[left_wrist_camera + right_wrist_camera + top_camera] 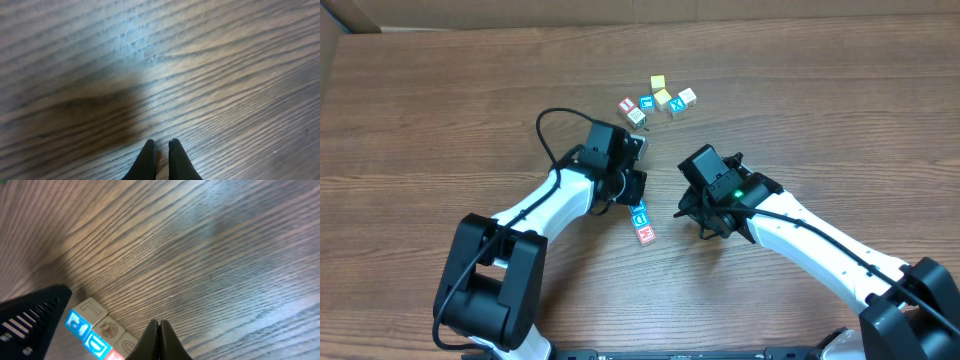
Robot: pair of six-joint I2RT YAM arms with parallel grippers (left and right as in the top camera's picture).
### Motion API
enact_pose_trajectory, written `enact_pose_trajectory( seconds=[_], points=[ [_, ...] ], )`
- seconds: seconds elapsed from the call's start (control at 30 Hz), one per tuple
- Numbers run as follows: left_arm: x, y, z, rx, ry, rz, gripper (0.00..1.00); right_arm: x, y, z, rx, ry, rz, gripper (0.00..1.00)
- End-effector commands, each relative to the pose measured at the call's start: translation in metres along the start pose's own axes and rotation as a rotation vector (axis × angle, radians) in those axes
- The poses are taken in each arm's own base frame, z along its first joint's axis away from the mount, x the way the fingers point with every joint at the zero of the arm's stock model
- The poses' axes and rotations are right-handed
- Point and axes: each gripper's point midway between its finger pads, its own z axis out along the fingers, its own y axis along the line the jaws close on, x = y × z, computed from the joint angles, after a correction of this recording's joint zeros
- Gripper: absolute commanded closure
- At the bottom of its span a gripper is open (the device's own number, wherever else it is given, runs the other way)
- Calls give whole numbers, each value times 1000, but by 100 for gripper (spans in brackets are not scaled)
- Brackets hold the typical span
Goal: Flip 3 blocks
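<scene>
Three blocks lie in a short row (pixel 641 222) on the wooden table between my two arms. In the right wrist view they show pale wood sides: one with a blue "P" top (pixel 77 325), one with a blue-letter top (pixel 95 342), and a red-topped one (pixel 116 355) cut off by the frame edge. My left gripper (pixel 632 188) hangs just above the row's far end, shut and empty; its own view shows only bare wood past the tips (pixel 160 145). My right gripper (pixel 692 213) is to the right of the row, shut with nothing in it (pixel 160 324).
Several more alphabet cubes sit in a loose cluster (pixel 660 98) at the back of the table, among them yellow ones and a blue-lettered one. The left arm's black gripper body (pixel 30 320) shows at the left of the right wrist view.
</scene>
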Motion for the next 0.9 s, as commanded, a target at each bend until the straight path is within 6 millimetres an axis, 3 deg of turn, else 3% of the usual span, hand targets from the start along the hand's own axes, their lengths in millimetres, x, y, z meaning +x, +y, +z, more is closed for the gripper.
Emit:
enact_pose_trajectory(
  seconds=[0.0, 0.13, 0.2, 0.3, 0.5, 0.6, 0.87],
  points=[
    [-29, -1, -11, -20, -38, 39, 96, 2, 13, -5, -55, 18, -103, 96],
    [-52, -5, -28, -33, -56, 15, 96, 2, 15, -5, -61, 14, -205, 96],
    [-60, -1, -40, -80, -50, -77, 96, 1, 18, -5, -74, 6, -289, 96],
    [-53, 16, -59, -202, -3, -281, 96, -1, 25, -6, -102, -14, -407, 96],
    [0, 29, -74, -255, 204, -513, 96, -8, 45, -2, -166, -69, -592, 96],
    [28, 31, -76, -268, 302, -556, 96, -8, 52, 13, -180, -68, -617, 96],
    [79, 28, -50, -232, 411, -608, 96, 12, 70, 42, -281, 25, -673, 96]
  ],
)
